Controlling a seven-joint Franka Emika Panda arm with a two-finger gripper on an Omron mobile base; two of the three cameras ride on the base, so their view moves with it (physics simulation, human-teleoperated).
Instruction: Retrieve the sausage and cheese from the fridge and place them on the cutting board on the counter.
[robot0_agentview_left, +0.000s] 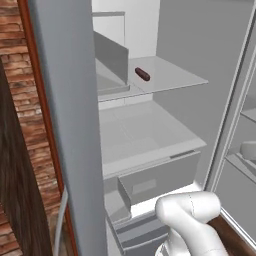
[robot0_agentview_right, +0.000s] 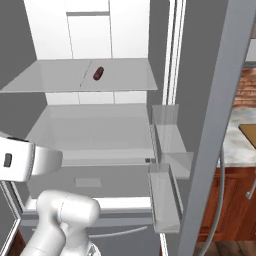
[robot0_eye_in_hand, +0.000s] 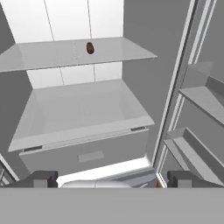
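My pincer (robot0_eye_in_hand: 112, 178) is open, its two dark fingertips (robot0_eye_in_hand: 41, 178) spread wide at the bottom corners of the hand view with nothing between them. I face into the open fridge (robot0_eye_in_hand: 144, 26), which spans all three views. The sausage (robot0_eye_in_hand: 90, 48) lies on the upper shelf (robot0_eye_in_hand: 43, 54), near the top centre of the hand view, well apart from my pincer. In the left base view the sausage (robot0_agentview_left: 142, 74) sits in the upper middle of the frame, just right of an upright grey divider (robot0_agentview_left: 112, 56); in the right base view it (robot0_agentview_right: 98, 73) lies in the upper left. Below that shelf is a wide pale drawer (robot0_eye_in_hand: 87, 153). At the right edge of the right base view, a strip of the marble table (robot0_agentview_right: 235, 142) shows with a corner of the cutting board (robot0_agentview_right: 249, 132) on it.
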